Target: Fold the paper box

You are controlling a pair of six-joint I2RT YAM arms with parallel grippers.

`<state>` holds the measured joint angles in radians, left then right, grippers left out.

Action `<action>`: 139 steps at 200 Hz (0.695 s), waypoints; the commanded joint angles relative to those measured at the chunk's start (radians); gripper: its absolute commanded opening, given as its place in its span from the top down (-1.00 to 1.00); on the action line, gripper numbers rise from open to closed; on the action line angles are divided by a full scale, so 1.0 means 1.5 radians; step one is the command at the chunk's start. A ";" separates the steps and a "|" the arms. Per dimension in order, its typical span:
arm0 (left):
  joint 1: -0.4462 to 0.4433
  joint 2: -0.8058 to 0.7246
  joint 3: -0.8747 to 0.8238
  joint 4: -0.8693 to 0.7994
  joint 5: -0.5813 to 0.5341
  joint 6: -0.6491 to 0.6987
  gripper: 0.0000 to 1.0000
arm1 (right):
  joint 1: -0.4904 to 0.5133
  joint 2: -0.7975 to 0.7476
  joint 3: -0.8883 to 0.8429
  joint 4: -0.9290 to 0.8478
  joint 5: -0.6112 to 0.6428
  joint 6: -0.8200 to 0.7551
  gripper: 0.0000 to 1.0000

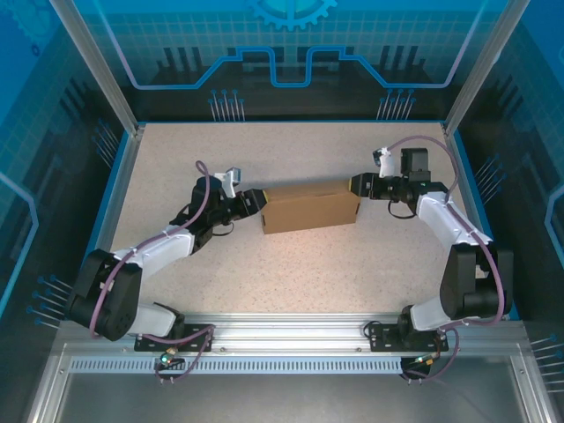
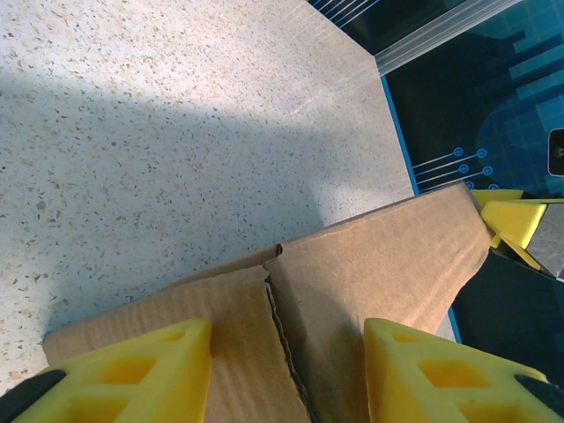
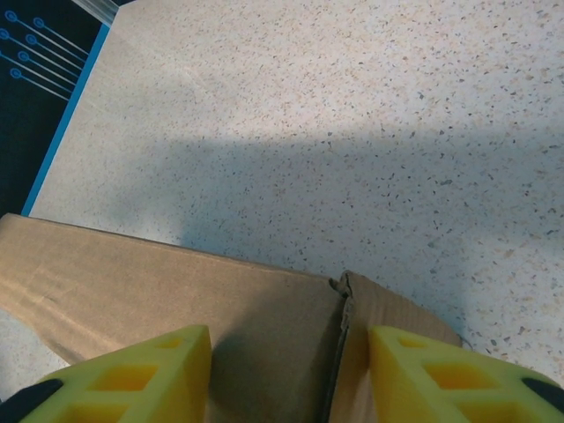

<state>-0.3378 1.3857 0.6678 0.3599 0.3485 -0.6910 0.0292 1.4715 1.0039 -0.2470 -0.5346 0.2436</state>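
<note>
The paper box [image 1: 310,208] is brown corrugated cardboard, standing folded as a shallow rectangular block in the middle of the table. My left gripper [image 1: 254,203] is at its left end and my right gripper [image 1: 357,185] at its right end. In the left wrist view the paper box [image 2: 379,256] shows a flap seam running between my left gripper's [image 2: 286,328] spread yellow fingers. The right gripper's yellow fingers [image 2: 511,220] show at the box's far end. In the right wrist view the paper box [image 3: 176,291] lies between my right gripper's [image 3: 289,333] spread fingers, its end flap by the right finger.
The speckled beige tabletop [image 1: 264,273] surrounds the box. Blue-edged enclosure walls [image 1: 119,167] bound the left, right and back sides. An aluminium rail [image 1: 291,330] carrying the arm bases runs along the near edge.
</note>
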 commanded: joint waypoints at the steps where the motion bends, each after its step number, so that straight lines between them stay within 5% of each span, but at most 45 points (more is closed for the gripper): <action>1: -0.016 0.031 0.015 -0.010 0.023 -0.021 0.05 | 0.036 -0.010 -0.010 0.023 -0.051 0.043 -0.08; 73: 0.006 0.094 0.104 0.032 0.027 -0.050 0.08 | 0.050 0.025 0.034 0.163 -0.089 0.163 -0.21; 139: 0.052 0.220 0.307 -0.022 0.030 0.004 0.07 | 0.063 0.164 0.195 0.187 -0.077 0.191 -0.21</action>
<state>-0.2428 1.6707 0.9966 0.3344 0.3283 -0.7521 0.0536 1.6527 1.1931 -0.0181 -0.5240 0.4915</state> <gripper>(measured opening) 0.460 0.603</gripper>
